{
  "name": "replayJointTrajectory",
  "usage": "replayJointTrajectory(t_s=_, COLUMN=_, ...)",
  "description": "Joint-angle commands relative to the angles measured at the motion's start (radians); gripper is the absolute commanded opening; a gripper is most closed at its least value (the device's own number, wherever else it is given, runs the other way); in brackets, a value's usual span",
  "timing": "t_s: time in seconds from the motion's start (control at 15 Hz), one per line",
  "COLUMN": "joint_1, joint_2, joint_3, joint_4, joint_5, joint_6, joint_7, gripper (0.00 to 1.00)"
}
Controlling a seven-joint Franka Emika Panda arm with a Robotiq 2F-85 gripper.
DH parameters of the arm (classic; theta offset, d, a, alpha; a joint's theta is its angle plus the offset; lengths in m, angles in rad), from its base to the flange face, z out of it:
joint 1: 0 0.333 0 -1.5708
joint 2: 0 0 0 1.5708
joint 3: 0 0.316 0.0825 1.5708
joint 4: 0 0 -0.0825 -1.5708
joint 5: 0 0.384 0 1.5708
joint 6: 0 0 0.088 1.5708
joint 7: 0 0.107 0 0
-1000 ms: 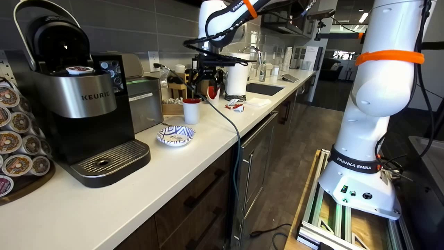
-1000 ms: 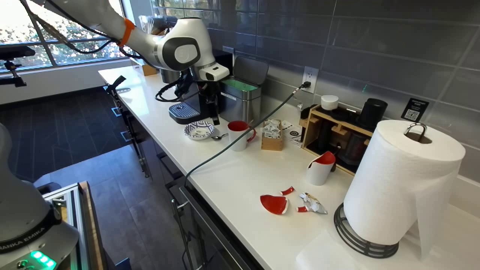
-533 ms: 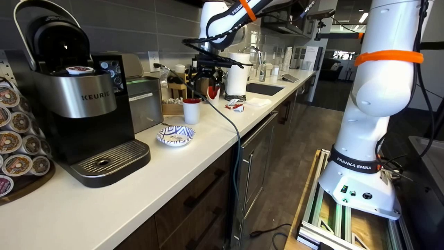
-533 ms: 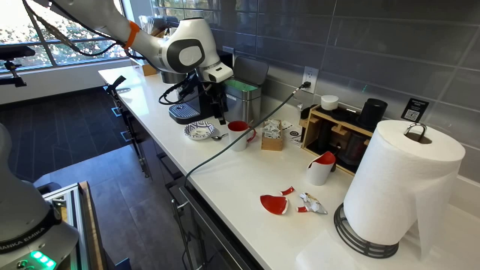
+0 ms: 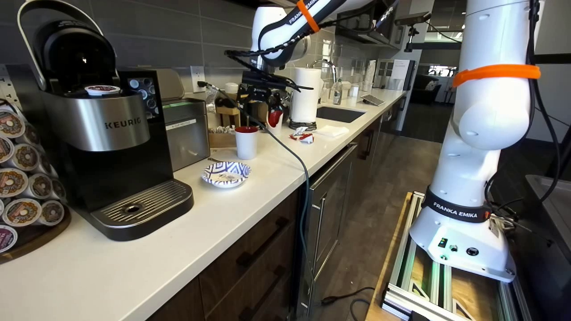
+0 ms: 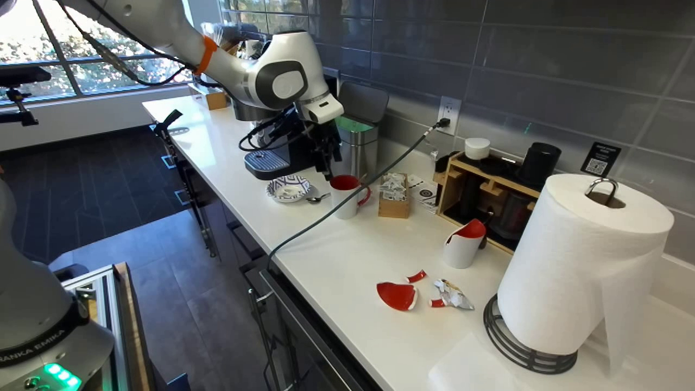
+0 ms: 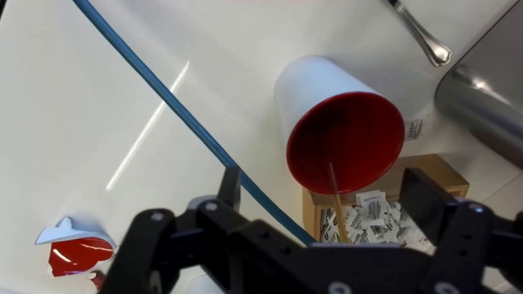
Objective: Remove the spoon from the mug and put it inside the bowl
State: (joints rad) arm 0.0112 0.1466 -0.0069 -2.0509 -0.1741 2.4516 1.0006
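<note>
In an exterior view you have shifted your Panda arm (image 6: 233,71), and its fingers (image 6: 328,169) now show farther from the blue-patterned bowl (image 6: 277,189), just beside the rim of the red-lined mug (image 6: 340,195)

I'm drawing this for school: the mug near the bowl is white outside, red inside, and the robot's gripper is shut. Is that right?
Almost! The gripper is open, not shut: the wrist view shows its fingers wide apart. The mug near the bowl is indeed white outside and red inside.
</note>
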Motion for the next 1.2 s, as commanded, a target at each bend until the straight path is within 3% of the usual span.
replayJointTrajectory(t_s=0.0, joint_1=0.032, joint_2=0.063, joint_3=-0.017, joint_4=0.058, joint_5=-0.015, joint_6=0.029, joint_7=0.06, gripper=1.0)
replayJointTrajectory(t_s=0.8, joint_1=0.102, joint_2=0.221, joint_3=-0.104, joint_4=0.195, joint_5=-0.078, joint_6=0.062, joint_7=0.079, gripper=0.89)
replayJointTrajectory(t_s=0.93, joint_1=0.111, joint_2=0.232, joint_3=-0.12, joint_4=0.207, joint_5=-0.083, joint_6=0.057, joint_7=0.087, gripper=0.8)
replayJointTrajectory(t_s=1.0, joint_1=0.114, joint_2=0.236, joint_3=-0.126, joint_4=0.212, joint_5=-0.084, joint_6=0.057, joint_7=0.089, gripper=0.63)
replayJointTrajectory(t_s=1.13, joint_1=0.121, joint_2=0.244, joint_3=-0.139, joint_4=0.219, joint_5=-0.09, joint_6=0.054, joint_7=0.097, gripper=0.43)
